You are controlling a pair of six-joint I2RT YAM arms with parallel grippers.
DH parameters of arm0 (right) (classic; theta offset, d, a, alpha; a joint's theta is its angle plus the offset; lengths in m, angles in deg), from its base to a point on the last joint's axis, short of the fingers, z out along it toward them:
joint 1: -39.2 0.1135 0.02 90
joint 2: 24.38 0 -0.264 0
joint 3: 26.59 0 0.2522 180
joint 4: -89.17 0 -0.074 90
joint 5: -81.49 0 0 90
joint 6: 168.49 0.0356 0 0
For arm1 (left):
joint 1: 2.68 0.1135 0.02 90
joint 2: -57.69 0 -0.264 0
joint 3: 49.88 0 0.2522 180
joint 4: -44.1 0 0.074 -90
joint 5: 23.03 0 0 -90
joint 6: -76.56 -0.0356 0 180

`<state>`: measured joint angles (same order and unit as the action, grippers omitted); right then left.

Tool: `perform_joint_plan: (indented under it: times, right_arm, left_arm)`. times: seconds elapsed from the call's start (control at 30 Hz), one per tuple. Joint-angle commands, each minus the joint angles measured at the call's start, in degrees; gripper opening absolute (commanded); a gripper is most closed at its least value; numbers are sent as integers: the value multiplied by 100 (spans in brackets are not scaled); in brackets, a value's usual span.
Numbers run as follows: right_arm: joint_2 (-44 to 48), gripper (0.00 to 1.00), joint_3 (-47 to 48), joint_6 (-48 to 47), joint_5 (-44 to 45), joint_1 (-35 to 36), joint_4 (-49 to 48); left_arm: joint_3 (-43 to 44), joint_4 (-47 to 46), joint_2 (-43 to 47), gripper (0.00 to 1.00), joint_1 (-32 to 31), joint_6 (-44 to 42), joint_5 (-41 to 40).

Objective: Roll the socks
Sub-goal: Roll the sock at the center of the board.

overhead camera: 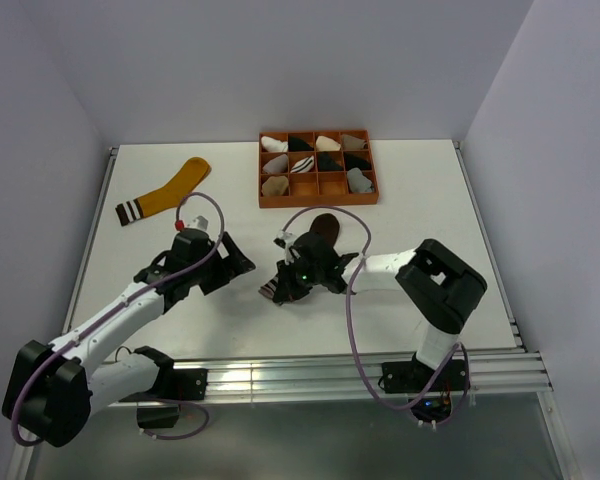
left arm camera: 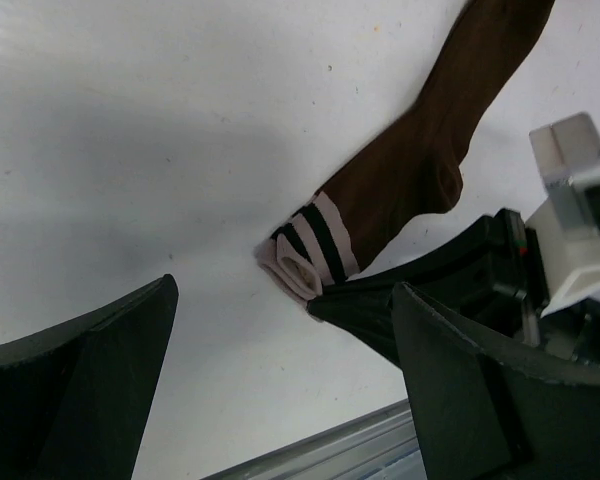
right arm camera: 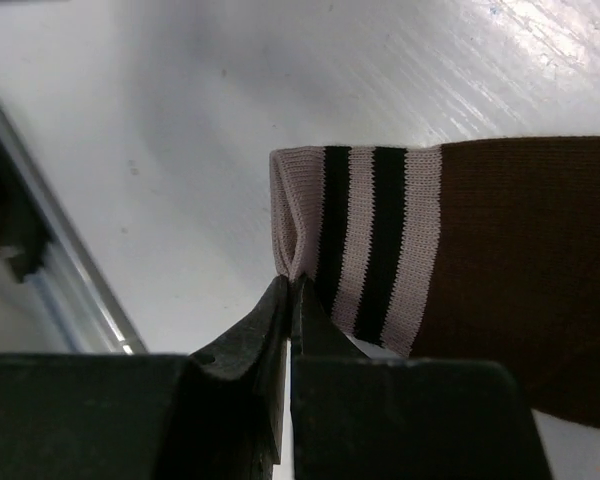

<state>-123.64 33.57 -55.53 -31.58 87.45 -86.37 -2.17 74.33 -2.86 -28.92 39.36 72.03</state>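
On the white worktop (overhead camera: 430, 200), our right gripper (right arm camera: 290, 295) is pressed together right at the striped cuff edge of the dark brown sock (right arm camera: 520, 260). It has caught some fabric. Our left gripper (left arm camera: 285, 288) hangs spread wide, with that cuff just ahead of it.

The dark brown sock (right arm camera: 520, 260) lies flat centrally, striped cuff nearest; the mustard-yellow sock (overhead camera: 170, 192) lies flat at far left.

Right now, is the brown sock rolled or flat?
Flat: the brown sock lies stretched out, unrolled, right gripper pinching its cuff edge.
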Motion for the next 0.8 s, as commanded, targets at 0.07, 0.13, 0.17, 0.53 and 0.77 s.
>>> perform_joint_plan:
  times: [0.07,0.13,0.17,0.53,0.77]
  right_arm:
    - [-207,0,-297,850,-1252,-447,-1152]
    - [-356,0,-403,1113,-1586,-623,-1486]
    - [-409,0,-412,1192,-1665,-676,-1548]
    - [-1112,0,-658,1984,-2307,-1203,-2384]
    - [-1297,0,-684,2037,-2369,-1265,-2480]
  left_arm:
    - [-187,-530,-158,92,-303,442,-181]
    - [-275,-644,-237,91,-399,547,-189]
    - [-293,-680,-264,91,-426,574,-190]
    - [-258,-1172,-958,85,-751,960,-269]
    - [-319,-1462,-1441,80,-927,1215,-392]
